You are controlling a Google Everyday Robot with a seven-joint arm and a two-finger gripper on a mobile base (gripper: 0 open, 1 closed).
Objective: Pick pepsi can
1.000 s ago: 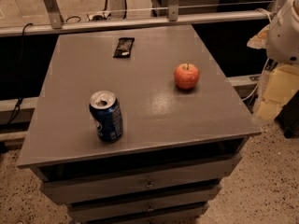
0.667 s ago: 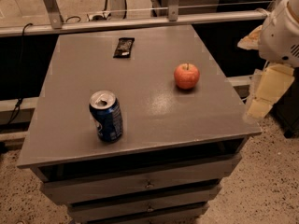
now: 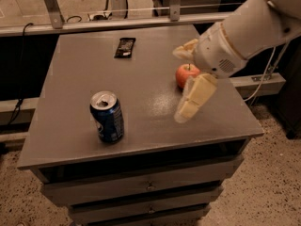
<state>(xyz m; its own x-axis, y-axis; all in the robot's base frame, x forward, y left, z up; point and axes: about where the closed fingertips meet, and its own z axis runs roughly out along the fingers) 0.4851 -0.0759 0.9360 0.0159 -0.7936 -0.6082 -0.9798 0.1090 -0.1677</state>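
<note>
The pepsi can (image 3: 107, 117), dark blue with a silver top and pull-tab, stands upright on the front left part of the grey table (image 3: 70, 69). My gripper (image 3: 179, 84) hangs over the right side of the table, well to the right of the can and apart from it. Its two cream fingers are spread open and hold nothing. One finger (image 3: 194, 98) points down and left toward the tabletop. The white arm comes in from the upper right.
A red-orange apple (image 3: 183, 74) sits on the table just behind my gripper, partly covered by it. A flat black snack wrapper (image 3: 125, 47) lies at the back. Drawers are below the tabletop. A metal rail runs behind the table.
My arm has swung in from beyond the table's right edge to over the tabletop, in front of the apple. The can, apple and wrapper have not moved.
</note>
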